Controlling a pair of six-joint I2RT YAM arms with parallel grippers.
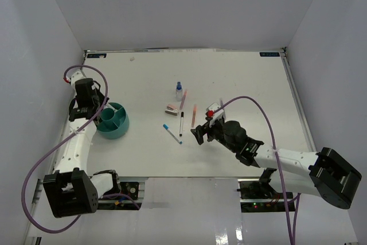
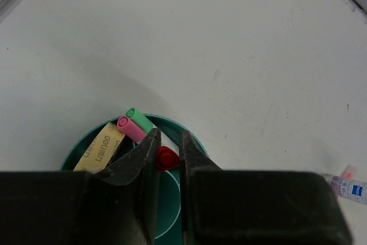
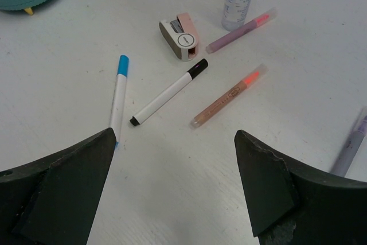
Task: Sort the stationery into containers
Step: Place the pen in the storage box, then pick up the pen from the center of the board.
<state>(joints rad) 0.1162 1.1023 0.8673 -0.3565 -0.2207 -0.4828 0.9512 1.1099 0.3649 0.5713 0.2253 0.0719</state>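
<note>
Left end effector (image 2: 170,137) above teal cup (image 2: 174,123), pinching red marker (image 2: 167,158)

We look down past our left gripper (image 2: 170,135), whose two black fingers (image 2: 143,153) stand close together. A red round-ended marker (image 2: 167,157) sits in the narrow gap and fills it from one finger to the other. Directly under the fingertips lies a round teal plastic cup (image 2: 172,122). Inside it, just left of the tips, a pink-capped marker (image 2: 124,123) and a green-capped marker (image 2: 133,113) lean side by side, touching. A flat yellow strip with printed letters (image 2: 101,147) lies further left. Well off to the right, on the white table (image 2: 229,55), rests a small clear bottle with a blue-and-white label (image 2: 351,188).
</note>
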